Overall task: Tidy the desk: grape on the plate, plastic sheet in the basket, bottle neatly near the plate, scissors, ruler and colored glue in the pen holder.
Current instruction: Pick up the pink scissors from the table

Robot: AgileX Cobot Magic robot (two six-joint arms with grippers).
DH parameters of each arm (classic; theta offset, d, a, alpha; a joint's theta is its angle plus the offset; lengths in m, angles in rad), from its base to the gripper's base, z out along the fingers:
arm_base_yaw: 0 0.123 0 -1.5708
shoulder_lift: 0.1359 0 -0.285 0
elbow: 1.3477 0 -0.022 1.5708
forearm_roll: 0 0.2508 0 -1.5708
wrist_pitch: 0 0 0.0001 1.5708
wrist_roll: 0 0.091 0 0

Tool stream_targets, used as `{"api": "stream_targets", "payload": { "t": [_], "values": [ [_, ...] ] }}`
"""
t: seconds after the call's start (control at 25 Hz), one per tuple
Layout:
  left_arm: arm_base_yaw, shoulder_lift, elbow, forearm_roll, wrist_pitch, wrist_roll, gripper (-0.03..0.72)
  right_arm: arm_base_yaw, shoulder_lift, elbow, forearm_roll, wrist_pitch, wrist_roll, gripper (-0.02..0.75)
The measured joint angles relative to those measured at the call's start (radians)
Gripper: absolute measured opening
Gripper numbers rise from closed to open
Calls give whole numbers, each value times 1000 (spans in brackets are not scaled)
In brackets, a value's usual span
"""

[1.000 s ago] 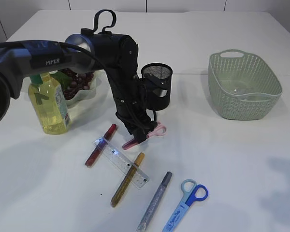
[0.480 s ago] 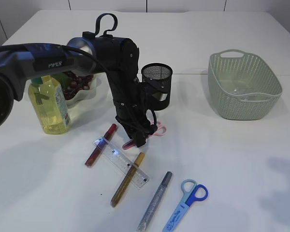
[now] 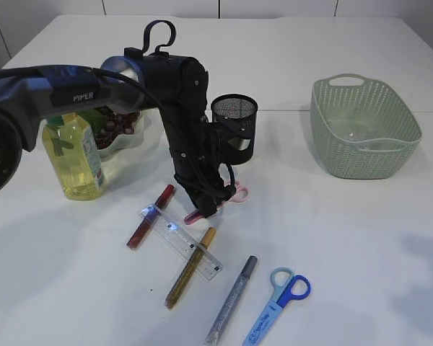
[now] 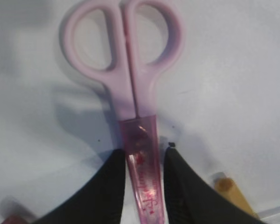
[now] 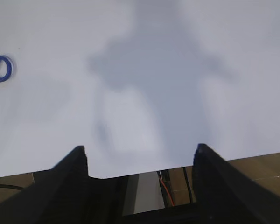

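Your left gripper (image 4: 142, 186) has its fingers on both sides of the pink scissors (image 4: 130, 93) lying on the table (image 4: 233, 70). The smooth cover could slip out when you lift.

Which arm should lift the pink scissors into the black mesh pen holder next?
Left. The left gripper already straddles the pink scissors, its fingers either side of the sheathed blades, close to the black mesh pen holder. The right gripper hangs open over bare table.
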Motion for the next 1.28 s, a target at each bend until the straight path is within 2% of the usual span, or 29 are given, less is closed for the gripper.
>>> {"api": "stream_targets", "payload": {
  "t": [0.44, 0.6, 1.28],
  "values": [
    [0, 0, 0, 4, 0, 0, 180, 0, 0, 0, -17, -2, 0, 543],
    [0, 8, -7, 4, 2, 0, 148, 0, 0, 0, -19, -2, 0, 543],
    [-5, 11, -19, 24, 36, 0, 146, 0, 0, 0, -19, -2, 0, 543]
  ]
}}
